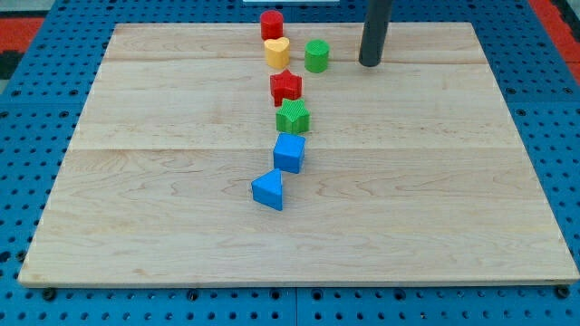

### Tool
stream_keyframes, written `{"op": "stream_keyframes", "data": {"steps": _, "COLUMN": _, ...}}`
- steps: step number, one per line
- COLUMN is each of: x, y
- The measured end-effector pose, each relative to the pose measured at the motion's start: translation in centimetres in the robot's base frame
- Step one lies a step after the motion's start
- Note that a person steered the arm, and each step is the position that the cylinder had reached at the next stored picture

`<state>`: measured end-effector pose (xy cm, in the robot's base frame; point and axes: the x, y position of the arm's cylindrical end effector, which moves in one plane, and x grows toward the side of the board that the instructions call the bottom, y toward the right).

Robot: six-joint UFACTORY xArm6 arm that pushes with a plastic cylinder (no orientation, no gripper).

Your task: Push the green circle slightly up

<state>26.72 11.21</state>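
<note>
Nearest the view's bottom, the blue triangle (267,190) is lying on the bench (453,226), with the blue cube (289,152) just above it and touching or nearly so. Going further up, the green star (293,117) and red star (285,86) are sitting one behind the other. Beyond them the yellow heart (277,52) is resting just beside the green circle (316,56), which is standing to its right, apart from it by a small gap. The red cylinder (272,24) is sitting farthest, near the top edge.

I am carrying no claw, only a rod, so there is nothing to open or clench. My tip (369,63) is standing to the circle's right, near it but not touching.

To do this well, I am judging that I should be bringing my tip round below the circle, between it and the red star, centring on it, then nudging gently upward, keeping clear of the heart.
</note>
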Motion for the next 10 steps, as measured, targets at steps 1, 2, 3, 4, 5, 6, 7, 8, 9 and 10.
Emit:
{"op": "stream_keyframes", "data": {"steps": 1, "x": -1.6, "y": 0.4}}
{"op": "stream_keyframes", "data": {"steps": 2, "x": -2.4, "y": 0.5}}
{"op": "stream_keyframes", "data": {"steps": 3, "x": -3.3, "y": 0.5}}
{"op": "stream_keyframes", "data": {"steps": 4, "x": 1.9, "y": -1.3}}
{"op": "stream_keyframes", "data": {"steps": 5, "x": 3.7, "y": -6.3}}
{"op": "stream_keyframes", "data": {"steps": 6, "x": 3.0, "y": -9.0}}
{"op": "stream_keyframes", "data": {"steps": 7, "x": 1.6, "y": -9.5}}
{"op": "stream_keyframes", "data": {"steps": 8, "x": -0.5, "y": -9.4}}
{"op": "stream_keyframes", "data": {"steps": 9, "x": -2.6, "y": -9.5}}
{"op": "stream_keyframes", "data": {"steps": 10, "x": -3.9, "y": -9.5}}
